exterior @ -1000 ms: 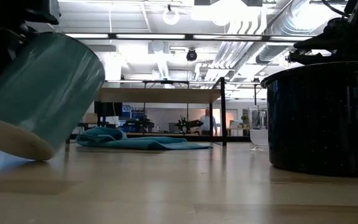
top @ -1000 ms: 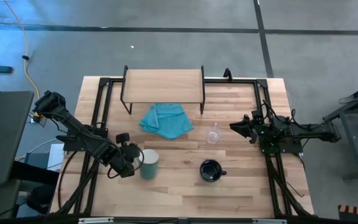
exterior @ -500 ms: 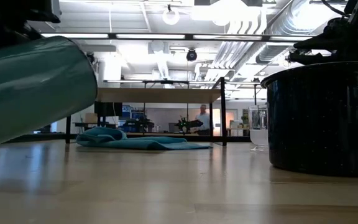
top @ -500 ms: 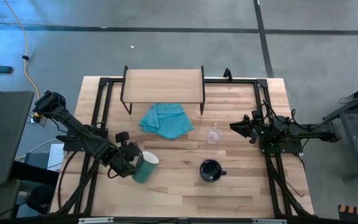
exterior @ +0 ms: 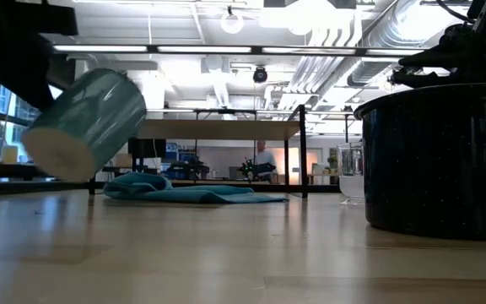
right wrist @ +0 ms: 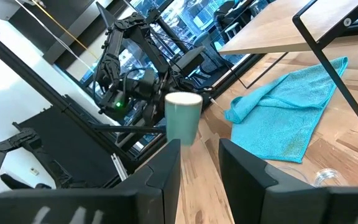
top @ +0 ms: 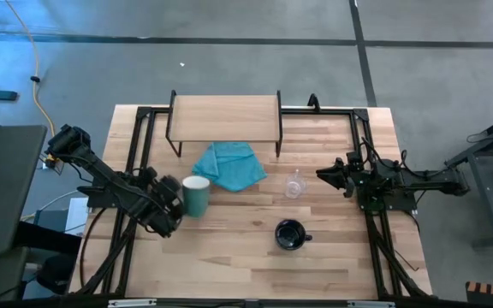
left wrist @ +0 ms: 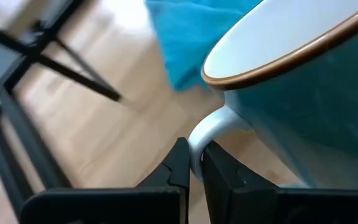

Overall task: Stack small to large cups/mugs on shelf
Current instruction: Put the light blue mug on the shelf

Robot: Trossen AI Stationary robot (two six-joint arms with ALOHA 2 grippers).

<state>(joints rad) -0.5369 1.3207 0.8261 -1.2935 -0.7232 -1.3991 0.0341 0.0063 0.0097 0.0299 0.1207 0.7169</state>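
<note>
Mug teal-green, tilted, off table — left end effector clenched on its handle.

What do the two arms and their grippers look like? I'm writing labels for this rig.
Both arms are dark, almost black, built of jointed segments. The left gripper has two flat, matte black fingers that taper toward their tips. The right gripper has two broad, black, blocky fingers. Each arm stands on a black metal frame at its side of the table. No markings are legible.
</note>
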